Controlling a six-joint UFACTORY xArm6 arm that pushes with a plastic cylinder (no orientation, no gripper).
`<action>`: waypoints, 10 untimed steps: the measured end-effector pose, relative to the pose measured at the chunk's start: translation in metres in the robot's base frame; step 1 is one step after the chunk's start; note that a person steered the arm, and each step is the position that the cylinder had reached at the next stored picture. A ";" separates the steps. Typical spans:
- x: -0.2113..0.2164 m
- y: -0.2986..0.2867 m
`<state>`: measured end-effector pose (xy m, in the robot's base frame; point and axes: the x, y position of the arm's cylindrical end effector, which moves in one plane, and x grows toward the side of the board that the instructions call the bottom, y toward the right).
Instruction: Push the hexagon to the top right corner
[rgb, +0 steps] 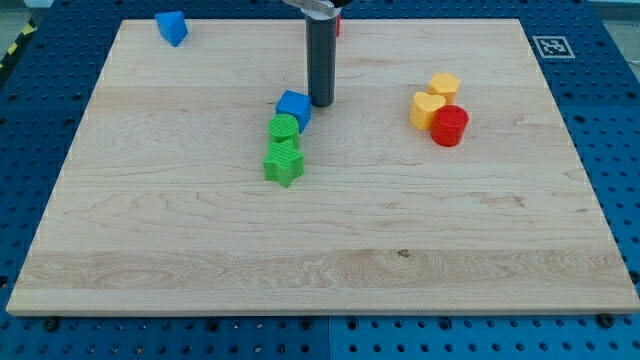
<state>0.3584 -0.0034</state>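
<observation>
My tip (321, 103) rests on the desk (200, 240) just right of the blue cube (293, 106), near the green cylinder (284, 127) and green star (284, 161). No fingers here, only the rod. The yellow hexagon (444, 85) sits at the view's right, touching the yellow heart (427, 108) and red cylinder (450, 125).

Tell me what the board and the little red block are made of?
The board looks like pale wood: grain lines and plank seams run across it, with a dull finish. The red cylinder looks like plastic, probably: flat even colour, smooth faces, faint sheen. I can't be sure by look alone.
</observation>
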 end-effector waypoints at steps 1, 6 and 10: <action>0.000 0.000; 0.004 0.105; 0.009 0.168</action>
<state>0.3672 0.1647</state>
